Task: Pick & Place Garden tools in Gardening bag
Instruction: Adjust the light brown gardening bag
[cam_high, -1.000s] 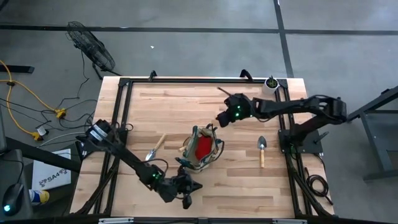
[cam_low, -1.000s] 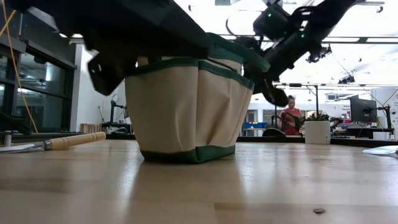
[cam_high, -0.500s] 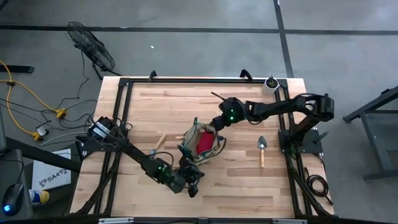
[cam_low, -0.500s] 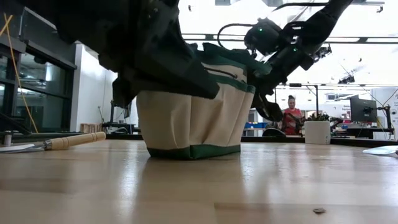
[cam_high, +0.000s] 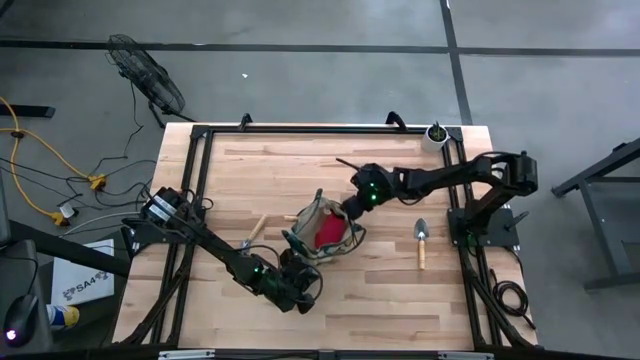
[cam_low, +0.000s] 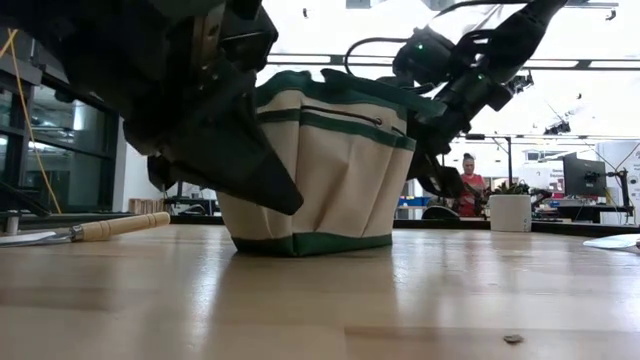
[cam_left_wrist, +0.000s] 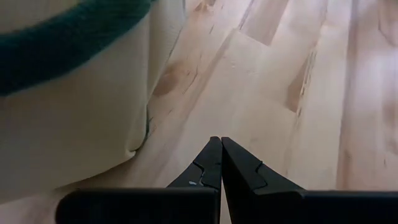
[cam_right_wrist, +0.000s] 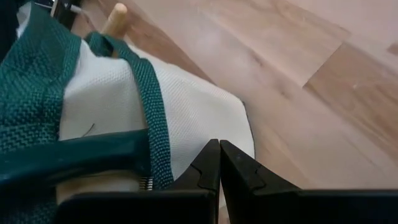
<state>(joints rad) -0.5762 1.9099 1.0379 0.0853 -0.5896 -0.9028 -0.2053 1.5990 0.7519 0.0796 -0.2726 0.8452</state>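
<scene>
Both grippers closed and empty at the gardening bag, two trowels left out on the surface

Nearest the front edge, the left gripper (cam_high: 305, 290) hangs low over the surface (cam_high: 400, 290), its fingers pressed together on nothing, just beside the near wall of the gardening bag (cam_high: 322, 232). The bag stands mid-surface with a red glove (cam_high: 326, 234) showing inside; a wooden handle (cam_right_wrist: 115, 17) pokes up by its rim. Beyond it, the right gripper (cam_high: 347, 208) hangs at the far rim, also pinched shut and empty. One trowel (cam_high: 250, 236) lies near the bag on the left arm's side, another (cam_high: 421, 241) on the right arm's side. This is not a pause between picks: both shut grippers are still moving at the bag, and next they keep working on it from both sides.
</scene>
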